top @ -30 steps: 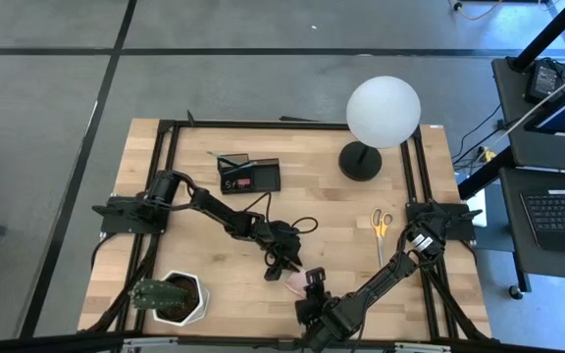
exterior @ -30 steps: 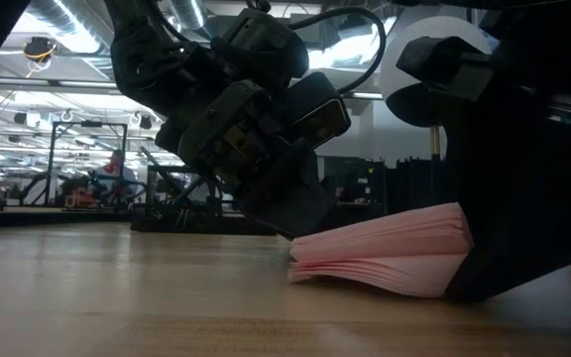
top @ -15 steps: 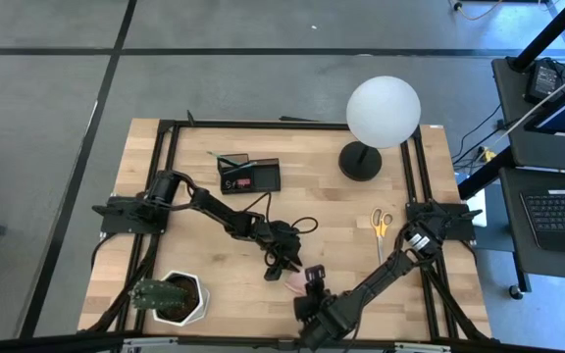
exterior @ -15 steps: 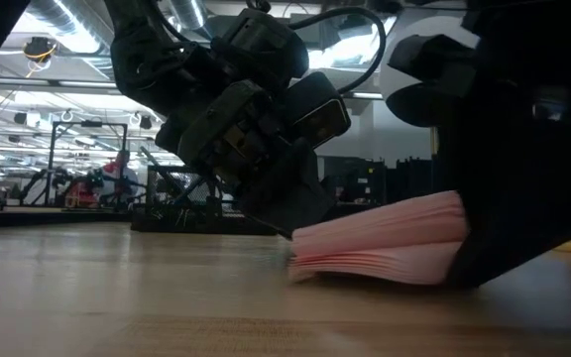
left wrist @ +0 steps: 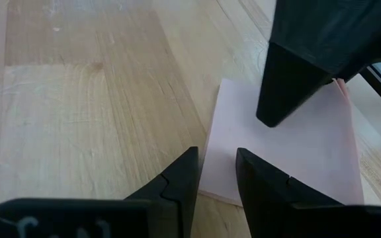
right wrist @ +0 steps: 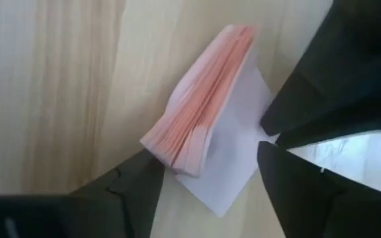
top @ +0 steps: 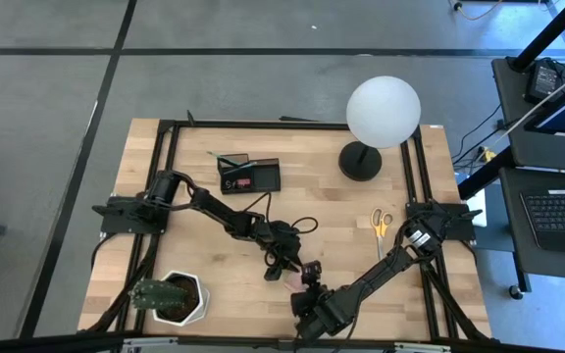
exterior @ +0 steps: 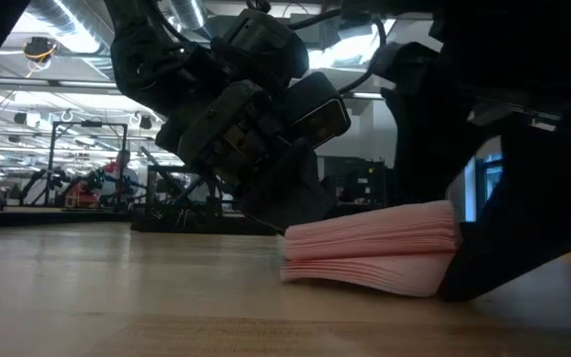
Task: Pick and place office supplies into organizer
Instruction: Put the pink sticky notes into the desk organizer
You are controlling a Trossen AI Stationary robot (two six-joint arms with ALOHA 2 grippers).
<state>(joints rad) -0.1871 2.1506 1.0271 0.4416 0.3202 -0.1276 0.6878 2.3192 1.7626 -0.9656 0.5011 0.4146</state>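
both arms crowd the pink sticky-note pad (exterior: 370, 260) lying flat near the counter's (top: 341, 221) front edge. the right end effector (right wrist: 204, 175) has fingers spread wide astride the pad's corner, gripping nothing, while the left end effector (left wrist: 213, 175), part open and empty, rests on the counter at its edge. next, i'd judge, one must close on it, then carry it across open counter to the black organizer (top: 248, 175) well behind.
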